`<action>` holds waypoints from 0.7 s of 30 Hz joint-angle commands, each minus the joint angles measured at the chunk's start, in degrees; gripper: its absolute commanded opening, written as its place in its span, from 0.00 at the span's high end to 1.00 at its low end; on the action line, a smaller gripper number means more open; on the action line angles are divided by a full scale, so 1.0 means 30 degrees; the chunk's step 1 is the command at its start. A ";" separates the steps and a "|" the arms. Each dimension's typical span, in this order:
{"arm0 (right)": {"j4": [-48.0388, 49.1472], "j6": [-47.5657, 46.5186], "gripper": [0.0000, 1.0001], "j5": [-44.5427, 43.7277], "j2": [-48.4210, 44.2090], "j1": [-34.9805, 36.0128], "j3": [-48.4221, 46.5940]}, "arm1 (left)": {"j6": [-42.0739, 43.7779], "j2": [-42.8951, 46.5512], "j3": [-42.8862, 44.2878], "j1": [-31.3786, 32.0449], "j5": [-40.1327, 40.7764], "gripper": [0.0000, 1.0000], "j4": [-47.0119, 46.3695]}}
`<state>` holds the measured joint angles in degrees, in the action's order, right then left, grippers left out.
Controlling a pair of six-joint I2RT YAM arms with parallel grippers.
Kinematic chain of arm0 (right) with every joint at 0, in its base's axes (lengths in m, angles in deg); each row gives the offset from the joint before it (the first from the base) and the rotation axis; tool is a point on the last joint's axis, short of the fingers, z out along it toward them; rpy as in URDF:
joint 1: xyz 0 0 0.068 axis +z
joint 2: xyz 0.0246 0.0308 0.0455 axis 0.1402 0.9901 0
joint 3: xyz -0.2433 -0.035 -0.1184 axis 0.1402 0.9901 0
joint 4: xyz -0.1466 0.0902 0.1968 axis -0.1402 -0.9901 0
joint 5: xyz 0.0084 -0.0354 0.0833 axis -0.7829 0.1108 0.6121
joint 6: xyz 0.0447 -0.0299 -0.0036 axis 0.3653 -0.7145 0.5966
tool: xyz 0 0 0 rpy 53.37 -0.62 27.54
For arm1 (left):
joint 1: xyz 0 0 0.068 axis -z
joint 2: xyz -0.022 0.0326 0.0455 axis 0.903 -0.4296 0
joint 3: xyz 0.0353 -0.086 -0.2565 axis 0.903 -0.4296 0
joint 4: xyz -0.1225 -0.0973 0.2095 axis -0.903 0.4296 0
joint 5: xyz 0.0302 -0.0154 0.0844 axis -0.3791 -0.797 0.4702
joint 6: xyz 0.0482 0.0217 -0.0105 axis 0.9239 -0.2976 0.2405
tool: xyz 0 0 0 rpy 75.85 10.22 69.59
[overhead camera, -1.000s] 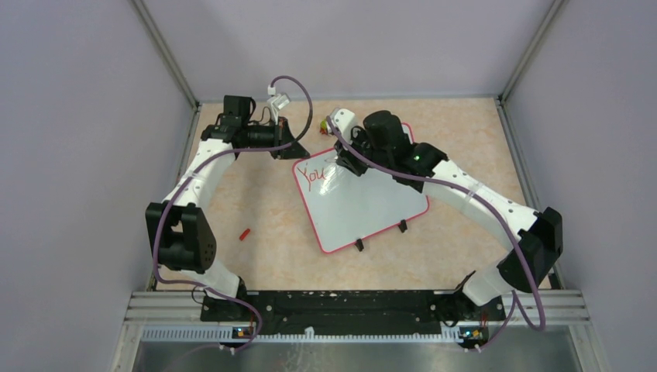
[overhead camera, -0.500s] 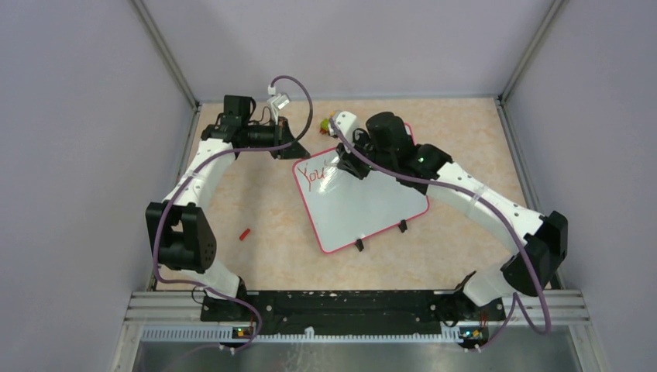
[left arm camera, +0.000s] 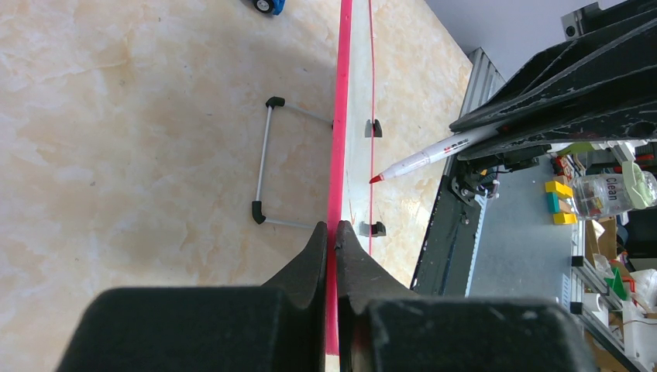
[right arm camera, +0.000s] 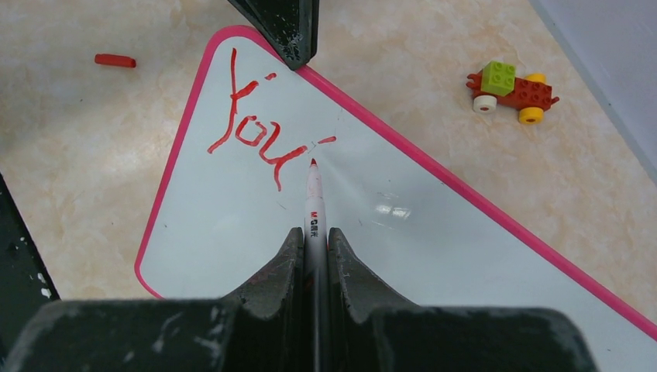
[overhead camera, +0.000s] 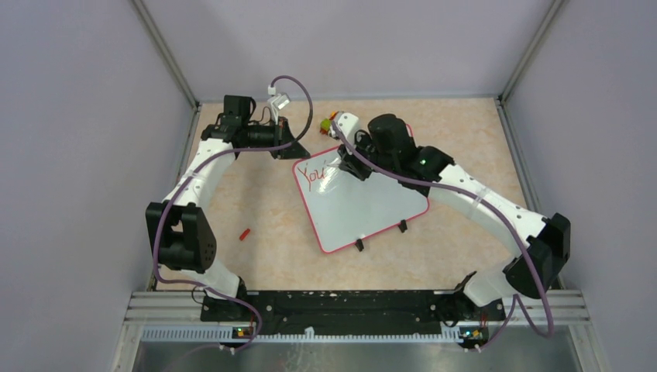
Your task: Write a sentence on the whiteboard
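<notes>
The whiteboard (overhead camera: 372, 205) lies centrally on the worktop (overhead camera: 263, 256): the right pincer (right arm camera: 313, 236), clamped on the marker (right arm camera: 314, 198), should press lightly and evenly after the "You'" of the sentence (right arm camera: 248, 128), while the left pincer (left arm camera: 331, 230), closed on the far-left rim, steadies the board.

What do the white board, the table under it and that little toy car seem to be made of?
Whiteboard: glossy, probably coated plastic or melamine, judging by the light glare on it. Table: matte, marble-patterned beige, likely laminate rather than stone. Toy car: shiny moulded plastic bricks, studs visible.
</notes>
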<state>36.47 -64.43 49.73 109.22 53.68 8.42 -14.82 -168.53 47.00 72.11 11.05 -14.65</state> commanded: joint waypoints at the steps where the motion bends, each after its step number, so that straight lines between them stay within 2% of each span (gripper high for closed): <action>1: 0.0731 -0.0183 1.00 -0.0226 0.0241 -0.0007 0.0034 | 0.0372 -0.0243 0.0148 0.0581 0.0069 1.00 0.0583; 21: 0.1002 -0.0391 1.00 -0.1071 0.0063 -0.0141 0.1150 | 0.0375 -0.0327 0.0212 0.0583 0.0133 1.00 0.0596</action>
<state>38.77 -64.96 47.74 110.31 53.62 10.72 -14.67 -168.62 47.00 72.09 11.73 -14.69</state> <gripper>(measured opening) 0.092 0.046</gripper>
